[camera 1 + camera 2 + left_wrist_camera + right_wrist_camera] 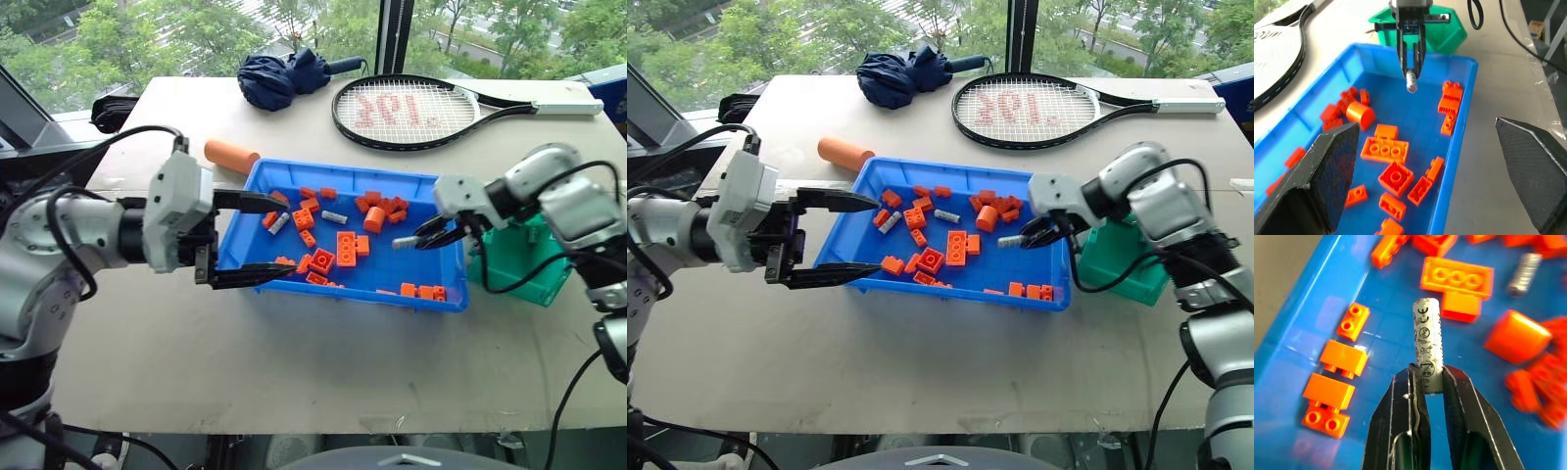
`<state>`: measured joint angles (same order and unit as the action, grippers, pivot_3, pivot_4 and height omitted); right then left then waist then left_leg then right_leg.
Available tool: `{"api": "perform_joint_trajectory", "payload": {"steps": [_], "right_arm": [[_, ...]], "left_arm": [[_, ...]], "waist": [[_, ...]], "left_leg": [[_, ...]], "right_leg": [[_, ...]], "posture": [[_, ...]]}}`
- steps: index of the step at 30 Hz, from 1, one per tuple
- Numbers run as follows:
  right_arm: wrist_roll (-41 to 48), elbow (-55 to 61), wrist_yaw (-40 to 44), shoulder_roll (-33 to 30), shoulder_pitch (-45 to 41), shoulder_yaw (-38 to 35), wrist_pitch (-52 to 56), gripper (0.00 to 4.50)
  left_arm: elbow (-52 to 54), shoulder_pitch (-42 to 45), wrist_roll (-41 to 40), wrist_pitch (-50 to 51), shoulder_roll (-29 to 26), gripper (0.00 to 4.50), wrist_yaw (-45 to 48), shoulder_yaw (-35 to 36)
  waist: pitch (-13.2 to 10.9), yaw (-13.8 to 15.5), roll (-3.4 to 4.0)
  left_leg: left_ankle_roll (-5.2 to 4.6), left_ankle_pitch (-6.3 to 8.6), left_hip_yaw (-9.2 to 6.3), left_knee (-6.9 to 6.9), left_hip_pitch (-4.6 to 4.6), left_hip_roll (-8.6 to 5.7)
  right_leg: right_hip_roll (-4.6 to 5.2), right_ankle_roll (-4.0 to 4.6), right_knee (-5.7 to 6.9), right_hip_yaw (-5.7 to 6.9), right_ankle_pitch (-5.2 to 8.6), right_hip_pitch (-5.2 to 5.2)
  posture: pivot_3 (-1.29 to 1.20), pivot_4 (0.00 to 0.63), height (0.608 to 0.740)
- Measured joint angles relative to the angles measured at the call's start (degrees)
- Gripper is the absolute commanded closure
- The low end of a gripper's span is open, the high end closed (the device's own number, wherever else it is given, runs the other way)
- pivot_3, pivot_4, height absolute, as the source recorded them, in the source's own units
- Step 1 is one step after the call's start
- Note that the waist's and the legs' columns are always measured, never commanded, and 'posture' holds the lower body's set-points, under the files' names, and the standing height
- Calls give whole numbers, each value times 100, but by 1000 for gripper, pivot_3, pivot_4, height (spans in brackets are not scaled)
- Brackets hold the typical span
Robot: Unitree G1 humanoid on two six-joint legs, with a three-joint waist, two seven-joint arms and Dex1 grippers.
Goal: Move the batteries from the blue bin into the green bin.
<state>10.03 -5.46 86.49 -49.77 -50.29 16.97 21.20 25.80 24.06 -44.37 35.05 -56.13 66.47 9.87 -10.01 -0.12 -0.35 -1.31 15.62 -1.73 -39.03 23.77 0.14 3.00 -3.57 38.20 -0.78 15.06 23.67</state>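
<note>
We see a beige desk (294, 362) carrying the blue bin (257, 177) mid-desk, the green bin (519, 257) just beside its right end, an orange cylinder (231, 157) near its far left corner, plus a tennis racket (411, 110), folded navy umbrella (284, 76) and black bag (114, 110) along the far edge.

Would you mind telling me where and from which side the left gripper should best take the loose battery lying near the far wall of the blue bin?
Grip the battery across its middle, coming from straight above. It lies flat on the blue bin floor with open floor on its long sides, so the left gripper, now open, could probably straddle it there; its ends point toward nearby orange bricks.
</note>
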Motion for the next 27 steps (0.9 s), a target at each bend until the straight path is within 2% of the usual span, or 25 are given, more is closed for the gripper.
{"api": "perform_joint_trajectory", "payload": {"steps": [4,6,12,15,16,17,23,24,27], "right_arm": [[227,749,-630,-651,612,-1043,915,4460],[296,989,-974,-1000,1179,-1597,1302,4460],[83,1125,-1905,-1269,2605,-2448,1482,4460],[-63,1088,-2251,-1273,2980,-2491,1471,4460],[-87,1057,-2333,-1274,3011,-2493,1437,3554],[-122,991,-2433,-1286,3041,-2497,1360,3284],[-135,907,-2586,-1414,2998,-2550,1181,413],[-94,917,-2615,-1393,2846,-2533,1193,48],[110,1169,-2699,-995,2086,-2398,1323,48]], "left_arm": [[-181,581,44,21,531,0,-162,-524],[-396,954,163,36,853,0,-262,-826],[-930,1758,355,47,1625,0,-441,-1226],[-1067,1900,420,19,1780,0,-401,-1329],[-1103,1925,445,11,1811,0,-384,-1346],[-1132,1969,478,-11,1858,0,-359,-1382],[-1129,1959,519,-43,1747,0,-271,-1379],[-1123,1878,562,-56,1651,0,-253,-1305],[-1191,1526,751,-154,1263,0,-215,-1100]], "waist": [[0,40,-2],[0,55,-2],[1,76,-4],[1,14,1],[1,-9,0],[1,-28,0],[1,-74,1],[0,-84,2],[0,-157,1]], "left_leg": [[-5,2,6,-10,0,-1],[-7,3,7,-16,-1,-1],[-11,5,20,-27,-5,-3],[-3,0,27,-26,-11,-1],[-3,0,26,-26,-12,1],[-3,-1,24,-27,-12,1],[-3,0,25,-26,-15,4],[-4,0,26,-26,-16,5],[-3,0,27,-23,-24,12]], "right_leg": [[-1,0,9,-6,0,0],[-3,0,14,-7,0,-1],[-4,-1,31,-20,0,0],[-7,-1,39,-30,1,3],[-10,-1,40,-30,1,3],[-11,-1,41,-28,1,3],[-13,-1,42,-32,1,3],[-13,-1,42,-33,1,3],[-23,0,46,-39,1,2]], "posture": [[0,150,740],[0,150,740],[0,150,740],[0,150,740],[0,150,740],[0,150,740],[0,150,740],[0,150,740],[0,150,740]]}}
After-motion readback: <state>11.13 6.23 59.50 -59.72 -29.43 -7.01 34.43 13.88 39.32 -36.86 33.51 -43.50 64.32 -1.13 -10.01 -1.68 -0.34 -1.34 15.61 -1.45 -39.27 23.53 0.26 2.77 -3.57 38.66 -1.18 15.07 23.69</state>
